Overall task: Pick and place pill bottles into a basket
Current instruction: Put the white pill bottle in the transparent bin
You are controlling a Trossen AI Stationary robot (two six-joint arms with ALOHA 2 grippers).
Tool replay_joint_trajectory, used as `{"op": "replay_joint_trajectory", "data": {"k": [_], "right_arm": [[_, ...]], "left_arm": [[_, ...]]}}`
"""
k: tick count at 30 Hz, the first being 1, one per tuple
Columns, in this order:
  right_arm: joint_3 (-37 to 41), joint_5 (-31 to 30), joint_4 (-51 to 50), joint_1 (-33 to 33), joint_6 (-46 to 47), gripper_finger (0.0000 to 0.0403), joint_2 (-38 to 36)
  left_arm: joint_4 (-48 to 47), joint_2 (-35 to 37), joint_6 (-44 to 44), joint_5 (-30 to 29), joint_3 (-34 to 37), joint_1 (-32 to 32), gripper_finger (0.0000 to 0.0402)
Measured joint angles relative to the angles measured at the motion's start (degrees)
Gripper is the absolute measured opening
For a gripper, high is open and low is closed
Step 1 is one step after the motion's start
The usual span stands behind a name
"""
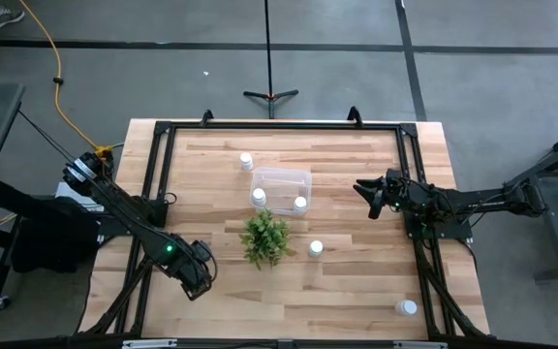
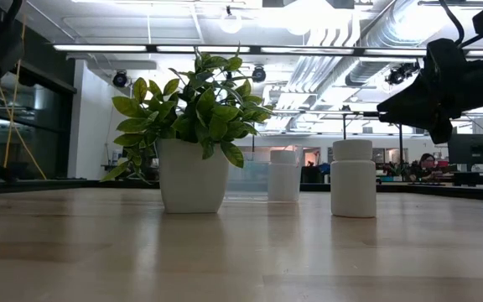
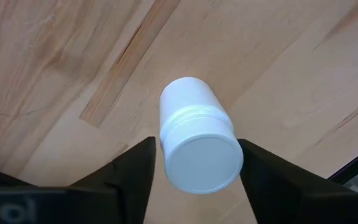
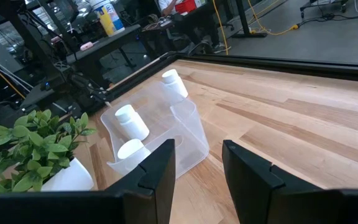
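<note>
A white pill bottle [image 3: 194,130] stands cap-up between the open fingers of my left gripper [image 1: 197,273] near the table's front left, and the gripper hides it in the high view. My right gripper [image 1: 369,197] is open and empty above the table's right side, facing the clear bin [image 1: 281,177]. It also shows in the right wrist view [image 4: 197,174]. Two bottles [image 1: 259,197] [image 1: 300,204] lie in the bin. One bottle [image 1: 246,161] stands beyond it, one [image 1: 316,248] stands right of the plant, and one [image 1: 408,307] is at the front right. My left gripper comes from above, pointing down, with one finger on either side of the bottle's cap [image 3: 204,165]. A narrow gap shows at one finger [image 3: 143,174]. I cannot tell whether the other finger [image 3: 257,180] touches the cap.
A small green plant in a white pot [image 1: 265,238] stands just in front of the bin, between the two arms. A black frame [image 1: 279,124] runs along the table's far, left and right sides. Bare wood lies in front of the plant.
</note>
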State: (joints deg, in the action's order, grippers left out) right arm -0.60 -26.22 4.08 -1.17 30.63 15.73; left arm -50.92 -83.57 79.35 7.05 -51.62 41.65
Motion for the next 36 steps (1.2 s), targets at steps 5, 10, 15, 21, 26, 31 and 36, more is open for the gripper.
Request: {"op": "replay_joint_trajectory", "data": {"k": [5,10,15,21,26,31,36], "right_arm": [[0.0,0.0,0.0,0.0,0.0,0.0124,0.0],[0.0,0.0,0.0,0.0,0.0,0.0124,0.0],[0.0,0.0,0.0,0.0,0.0,0.0124,0.0],[0.0,0.0,0.0,0.0,0.0,0.0124,0.0],[0.0,0.0,0.0,0.0,0.0,0.0124,0.0],[0.0,0.0,0.0,0.0,0.0,0.0124,0.0],[0.0,0.0,0.0,0.0,0.0,0.0124,0.0]], "left_arm": [[-0.3,0.1,0.0,0.0,-0.1,0.0,0.0215],[-0.2,0.1,0.0,0.0,-0.1,0.0,0.0196],[-0.2,0.1,0.0,0.1,-0.1,0.0,0.0199],[-0.2,0.1,-0.2,0.6,-0.1,0.0,0.0196],[-0.2,0.4,-1.4,1.4,-0.1,0.0,0.0196],[-0.2,1.0,-5.3,2.4,-0.1,0.0,0.0198],[0.0,1.0,-5.9,3.0,-0.1,0.0,0.0197]]}}
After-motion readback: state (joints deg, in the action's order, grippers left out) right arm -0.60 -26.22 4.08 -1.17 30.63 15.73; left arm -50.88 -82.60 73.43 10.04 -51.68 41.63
